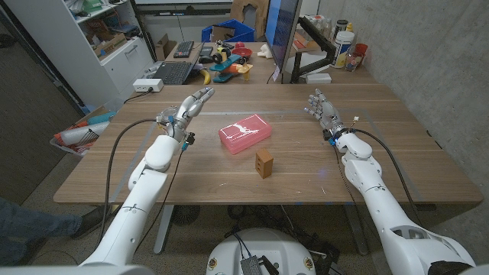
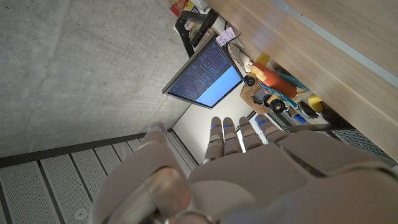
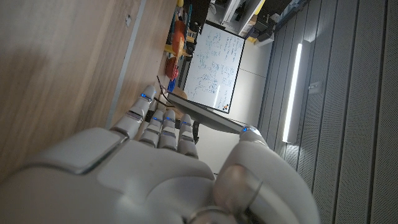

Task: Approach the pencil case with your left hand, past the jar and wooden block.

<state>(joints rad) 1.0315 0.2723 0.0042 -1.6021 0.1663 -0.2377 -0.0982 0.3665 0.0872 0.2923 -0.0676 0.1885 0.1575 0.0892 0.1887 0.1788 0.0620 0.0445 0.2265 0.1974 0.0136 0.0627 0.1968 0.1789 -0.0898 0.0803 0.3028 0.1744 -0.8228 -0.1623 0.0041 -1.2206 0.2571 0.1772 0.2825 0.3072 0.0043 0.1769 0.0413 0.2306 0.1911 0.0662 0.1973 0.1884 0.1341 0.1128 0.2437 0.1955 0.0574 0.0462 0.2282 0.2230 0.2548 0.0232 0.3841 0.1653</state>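
A pink pencil case (image 1: 245, 134) lies near the middle of the wooden table (image 1: 397, 160). A small wooden block (image 1: 264, 163) stands just in front of it, toward me. My left hand (image 1: 190, 107) hovers at the table's left, fingers stretched out and close together, holding nothing, well left of the pencil case. The left hand (image 2: 236, 168) fills the lower part of the left wrist view, fingers extended. My right hand (image 1: 322, 107) is held open at the right side of the table, right of the case; the right hand (image 3: 161, 162) has its fingers straight in the right wrist view.
A monitor on a black arm (image 1: 284, 34) stands at the table's far edge. Beyond it are toys and a keyboard (image 1: 174, 72) on a lower surface, bottles (image 1: 345, 46) at the far right, and shelving (image 1: 107, 38) at the left.
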